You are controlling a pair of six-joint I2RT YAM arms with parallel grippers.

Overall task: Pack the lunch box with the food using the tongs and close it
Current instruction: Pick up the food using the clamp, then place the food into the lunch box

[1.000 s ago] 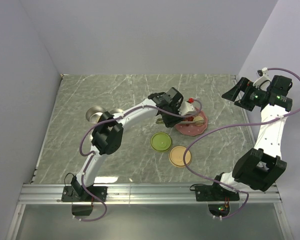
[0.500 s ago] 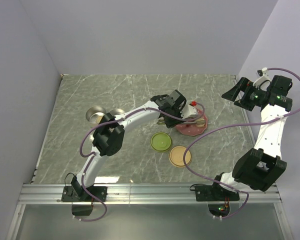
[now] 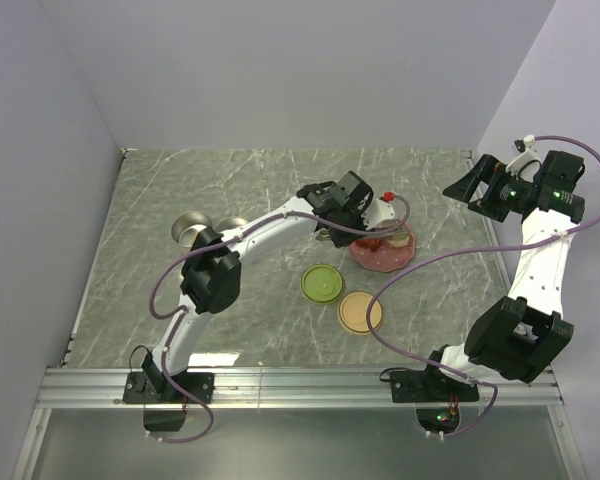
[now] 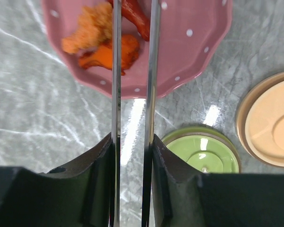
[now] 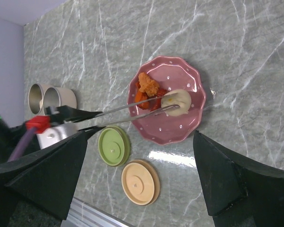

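Note:
My left gripper (image 4: 131,139) is shut on the silver tongs (image 4: 116,71), one finger pressing on each arm. The tongs reach out over the pink dotted plate (image 4: 189,56). On the plate lie an orange chunk (image 4: 111,52), a crumbed orange piece (image 4: 87,28) and a red piece (image 4: 135,16). In the right wrist view the tongs (image 5: 132,117) have their tips either side of a pale ball, next to the red piece. Two round metal tubs (image 3: 185,231) of the lunch box stand at the left. My right gripper (image 5: 140,136) hangs open and high at the right, holding nothing.
A green lid (image 3: 321,283) and a beige lid (image 3: 360,312) lie flat on the marble table, just in front of the plate (image 3: 385,258). Grey walls close the table at the left, back and right. My left arm stretches across the middle of the table.
My left gripper has risen slightly, keeping the tongs over the plate. The right arm has not moved.

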